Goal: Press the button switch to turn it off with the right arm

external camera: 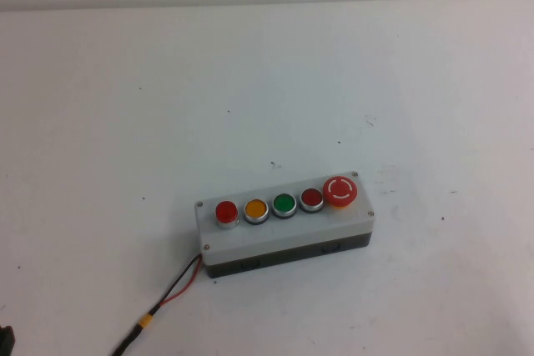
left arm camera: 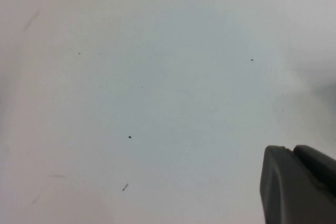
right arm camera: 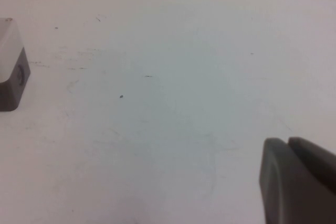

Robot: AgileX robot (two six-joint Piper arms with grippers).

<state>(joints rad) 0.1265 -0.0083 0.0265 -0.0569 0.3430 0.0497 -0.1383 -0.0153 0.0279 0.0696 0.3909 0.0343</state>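
The grey box (external camera: 284, 235) lies on the white table in the high view. The button switch (external camera: 226, 212), bright red with a silver ring, is the left end of its button row. Only a dark tip of my left gripper shows in the high view, at the bottom left corner. My right gripper (right arm camera: 287, 142) shows only in the right wrist view, shut and empty over bare table, with a corner of the grey box (right arm camera: 10, 72) at that picture's edge, well apart from it. My left gripper (left arm camera: 291, 150) shows in the left wrist view, shut and empty over bare table.
Beside the switch on the box are a yellow button (external camera: 256, 208), a green button (external camera: 284, 204), a smaller dark-red button (external camera: 311, 198) and a big red mushroom button (external camera: 340, 190). Red and black wires (external camera: 179, 283) run from the box's left end toward the front edge.
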